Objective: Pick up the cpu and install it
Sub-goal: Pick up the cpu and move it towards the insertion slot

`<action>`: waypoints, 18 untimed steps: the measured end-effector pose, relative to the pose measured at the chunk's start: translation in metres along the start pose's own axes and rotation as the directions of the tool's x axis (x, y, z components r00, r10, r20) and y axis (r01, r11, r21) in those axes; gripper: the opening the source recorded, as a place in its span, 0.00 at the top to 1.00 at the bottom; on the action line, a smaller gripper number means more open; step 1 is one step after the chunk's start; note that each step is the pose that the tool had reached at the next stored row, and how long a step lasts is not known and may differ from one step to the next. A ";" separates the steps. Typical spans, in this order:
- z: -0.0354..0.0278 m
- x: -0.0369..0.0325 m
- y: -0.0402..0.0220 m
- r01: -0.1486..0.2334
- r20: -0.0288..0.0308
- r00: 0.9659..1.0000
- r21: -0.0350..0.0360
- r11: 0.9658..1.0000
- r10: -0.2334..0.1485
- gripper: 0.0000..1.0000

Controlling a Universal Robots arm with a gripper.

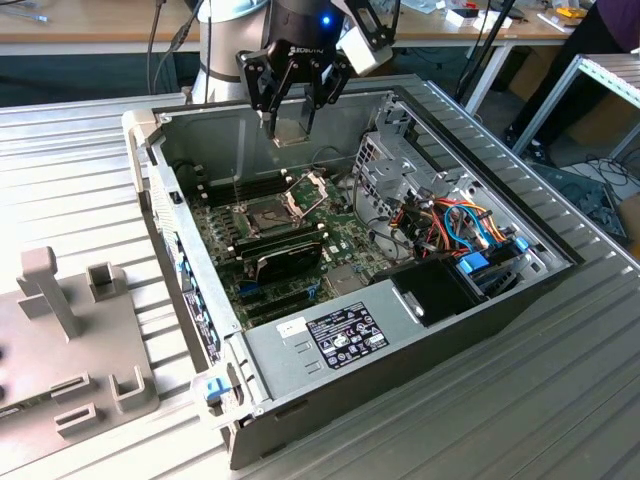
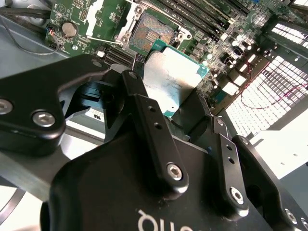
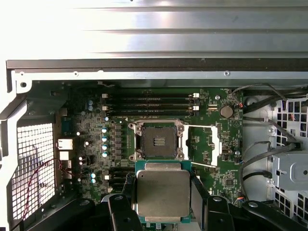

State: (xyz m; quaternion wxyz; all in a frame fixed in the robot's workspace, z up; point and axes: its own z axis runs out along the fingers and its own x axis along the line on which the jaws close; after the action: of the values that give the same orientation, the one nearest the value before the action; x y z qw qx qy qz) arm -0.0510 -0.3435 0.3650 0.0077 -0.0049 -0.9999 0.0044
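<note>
Holding the cpu (image 3: 161, 192) by two opposite edges, the end effector (image 1: 293, 112) hangs over the open computer case (image 1: 400, 335), its fingers (image 2: 153, 127) closed only as far as the chip's width. The edge grip looks deliberate: it leaves the silvery top and the underside free, so no finger would lie between chip and seat. In the first wrist view the chip is carried flat, its sides roughly square to the socket (image 3: 159, 140), which suggests it is being matched in orientation as well as in place. The chip is in the air, well apart from the green motherboard (image 3: 91, 144). In the exterior view it hangs above the socket region, though whether it is exactly over the socket cannot be told. The socket lies bare, with its hinged metal frame (image 3: 203, 144) swung open to one side, so the seat is uncovered to take a chip. Memory slots (image 3: 154, 103) run just beside the socket. The case lies with its open face up on the ribbed metal tabletop (image 1: 560, 400), which gives the arm access from above. Picking up seems done; seating is not yet done
</note>
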 end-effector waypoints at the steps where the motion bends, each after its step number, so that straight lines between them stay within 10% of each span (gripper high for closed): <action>1: 0.0003 0.0000 0.0000 0.000 0.000 1.000 0.000 1.000 0.000 0.45; 18: 0.0406 -0.0007 0.0004 0.000 0.000 1.000 0.000 1.000 0.000 0.45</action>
State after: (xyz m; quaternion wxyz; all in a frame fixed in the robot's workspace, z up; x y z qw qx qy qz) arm -0.0509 -0.3435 0.3244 0.0077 -0.0049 -0.9999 0.0044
